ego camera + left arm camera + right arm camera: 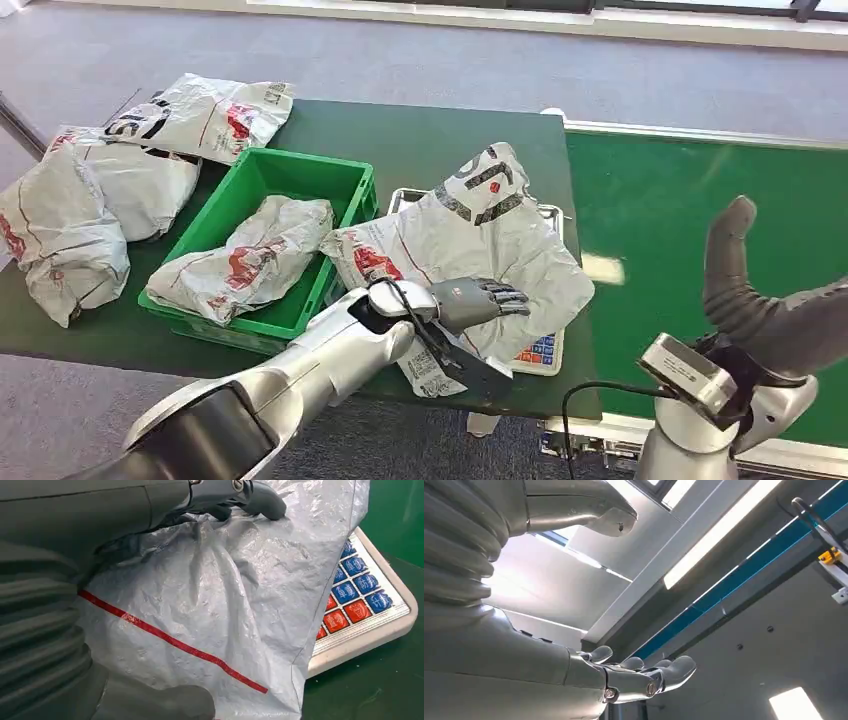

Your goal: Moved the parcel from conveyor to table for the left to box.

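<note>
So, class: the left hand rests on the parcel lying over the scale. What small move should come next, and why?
Probably close the left hand on the parcel and lift it a little. Its fingers lie on the plastic, the parcel still covers the scale, and the green crate stands just beside it with one bag inside. The right hand is raised, palm up, holding nothing.

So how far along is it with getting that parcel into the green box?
Done: the parcel is off the conveyor, lying on the scale. In hand: the left hand rests on it. The right hand is raised, holding nothing. Left: moving it into the green box, which holds one parcel.
</note>
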